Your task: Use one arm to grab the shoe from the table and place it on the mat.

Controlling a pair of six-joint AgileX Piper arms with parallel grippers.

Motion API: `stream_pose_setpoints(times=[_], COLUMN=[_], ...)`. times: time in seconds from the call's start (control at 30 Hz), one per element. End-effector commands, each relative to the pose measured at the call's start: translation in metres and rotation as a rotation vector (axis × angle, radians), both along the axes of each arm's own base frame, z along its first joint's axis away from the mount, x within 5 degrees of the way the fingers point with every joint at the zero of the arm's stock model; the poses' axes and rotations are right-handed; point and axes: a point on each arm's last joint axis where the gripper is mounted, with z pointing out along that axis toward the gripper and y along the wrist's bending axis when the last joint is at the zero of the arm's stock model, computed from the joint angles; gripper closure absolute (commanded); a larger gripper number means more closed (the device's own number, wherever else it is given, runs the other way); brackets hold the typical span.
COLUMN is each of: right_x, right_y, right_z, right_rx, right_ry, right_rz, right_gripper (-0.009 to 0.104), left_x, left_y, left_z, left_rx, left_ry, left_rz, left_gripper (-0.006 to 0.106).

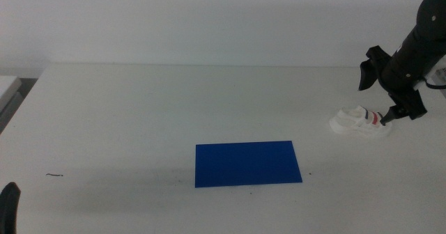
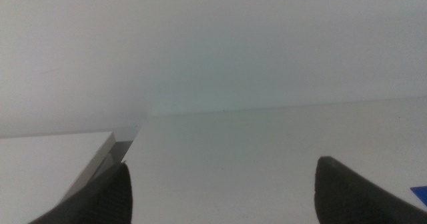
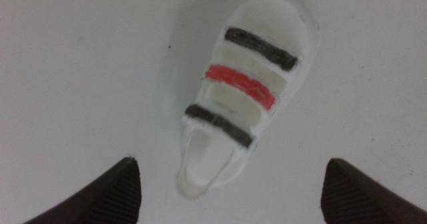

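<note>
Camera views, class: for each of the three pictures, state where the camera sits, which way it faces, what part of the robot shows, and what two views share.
Middle view: above the table, looking forward and down; right gripper over the shoe, mat central.
Left wrist view: low, facing across the table; left gripper open.
Right wrist view: facing down at the shoe between open jaws.
Shared: shoe, in middle and right wrist views.

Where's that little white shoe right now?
In the middle view the shoe lies on the table at the right side, up and to the right of the blue mat, not on it. The right end effector, open, is directly above it.
</note>
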Motion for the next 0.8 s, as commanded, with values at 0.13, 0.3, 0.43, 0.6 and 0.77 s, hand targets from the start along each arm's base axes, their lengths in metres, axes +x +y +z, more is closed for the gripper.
stream_pose_setpoints(times=[0.13, 0.3, 0.43, 0.6, 0.77], right_x=[0.013, 0.026, 0.035, 0.038, 0.036], right_y=[0.002, 0.007, 0.009, 0.013, 0.013], right_z=[-0.026, -0.043, -0.054, -0.066, -0.066], right_rx=[0.01, 0.0, -0.013, 0.002, 0.003], right_ry=[0.033, 0.049, 0.056, 0.077, 0.089], right_rz=[-0.04, -0.033, -0.031, -0.051, -0.05], right_gripper=[0.002, 0.002, 0.002, 0.003, 0.048], left_x=[0.0, 0.0, 0.0, 0.0, 0.0], left_y=[0.0, 0.0, 0.0, 0.0, 0.0], left_z=[0.001, 0.001, 0.001, 0.001, 0.001], left_rx=[-0.007, -0.007, -0.007, -0.007, -0.007], left_ry=[-0.007, -0.007, -0.007, -0.007, -0.007], left_rz=[-0.001, -0.001, -0.001, -0.001, -0.001], left_gripper=[0.007, 0.007, 0.007, 0.007, 0.007])
